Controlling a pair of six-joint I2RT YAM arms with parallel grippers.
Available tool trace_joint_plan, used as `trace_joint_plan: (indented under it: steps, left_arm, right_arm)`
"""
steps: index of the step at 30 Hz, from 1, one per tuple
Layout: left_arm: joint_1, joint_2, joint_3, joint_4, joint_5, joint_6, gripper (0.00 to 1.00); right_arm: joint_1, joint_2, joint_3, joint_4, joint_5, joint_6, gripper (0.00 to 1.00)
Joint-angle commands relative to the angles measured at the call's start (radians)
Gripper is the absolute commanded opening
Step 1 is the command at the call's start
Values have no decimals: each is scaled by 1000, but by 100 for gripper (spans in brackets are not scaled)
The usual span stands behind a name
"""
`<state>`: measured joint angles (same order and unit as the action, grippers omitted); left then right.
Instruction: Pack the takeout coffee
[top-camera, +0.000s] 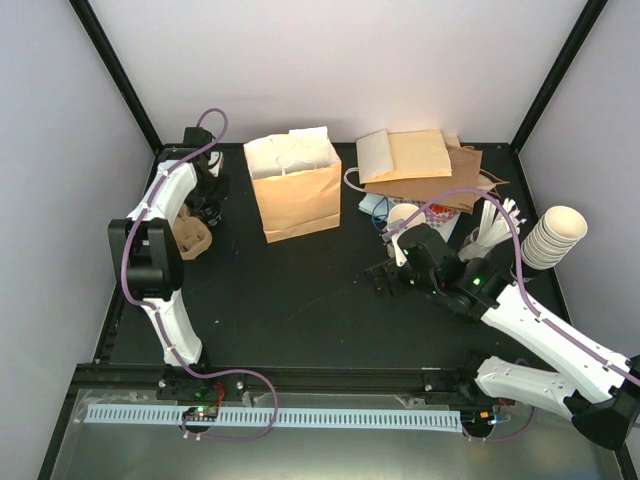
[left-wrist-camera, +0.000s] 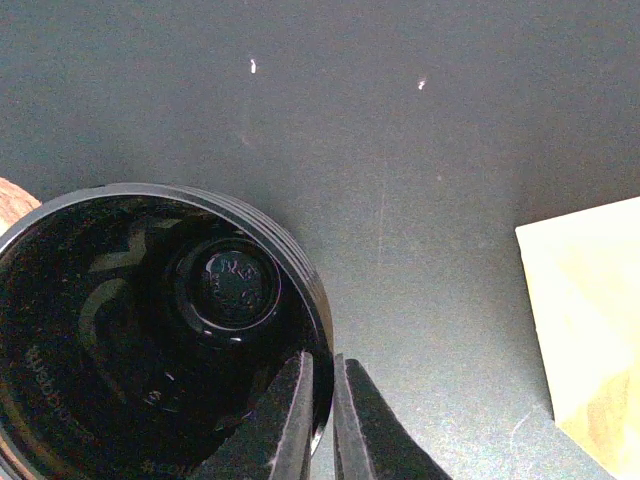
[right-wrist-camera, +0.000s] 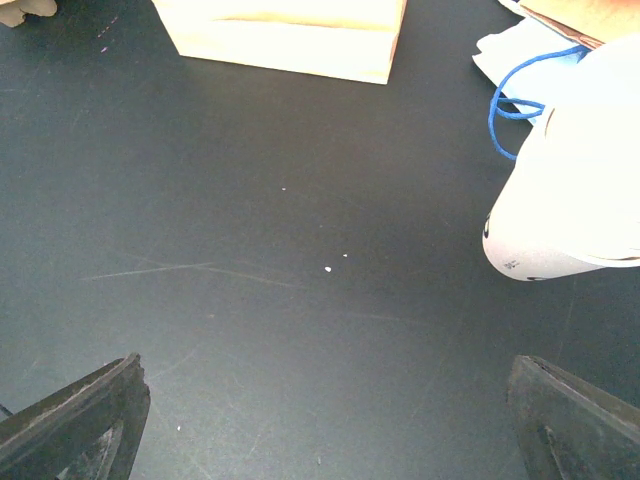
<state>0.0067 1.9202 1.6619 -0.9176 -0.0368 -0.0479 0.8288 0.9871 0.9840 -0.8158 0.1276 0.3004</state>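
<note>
Black plastic fills the lower left of the left wrist view: the round lid of the takeout coffee (left-wrist-camera: 150, 330), seen from straight above, its ridged rim curving down toward the bottom centre. We see the left gripper (left-wrist-camera: 322, 362) at that rim, its two fingers (left-wrist-camera: 290, 430) drawn almost together, one lying over the lid and the other just outside it, the rim pinched in the narrow gap between them; we read that as a grip on the cup by the edge of its lid.

In the overhead view the left arm (top-camera: 165, 200) reaches to the upper left of the frame, at the far left of the black table (top-camera: 300, 300); the cup beneath its wrist is dark and partly covered, but we can make it out there. A brown pulp tray (top-camera: 190, 238) lies just below the wrist in the frame; the brown paper bag (top-camera: 297, 195) stands upright to the right of it, mouth open, white paper showing inside.

The right gripper (top-camera: 382, 275) hangs over the table right of centre, well apart from the coffee. In the right wrist view we find its fingers (right-wrist-camera: 80, 420) spread to the two bottom corners, with only bare table between them; it holds nothing. A white lidless cup (right-wrist-camera: 580, 190) looms at the right edge of that view; a blue cord (right-wrist-camera: 515, 100) loops just above it.
</note>
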Motion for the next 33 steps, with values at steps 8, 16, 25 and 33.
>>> trace_joint_plan:
  steps: [8, 16, 25, 33]
  left_arm:
    - [-2, -21, 32, -19, 8, 5, 8]
    - [-12, -56, 27, -24, 6, 5, 8]
    - [-15, -79, 25, -26, 0, 5, 6]
    - [-27, -104, 25, -34, -47, 10, 6]
  right_arm:
    - [-3, -10, -4, -3, -4, 0, 100]
    - [-2, 5, 5, -2, -7, 2, 100]
    - [-2, 25, 19, -2, -14, 2, 100]
    - [-2, 31, 22, -2, -16, -1, 100]
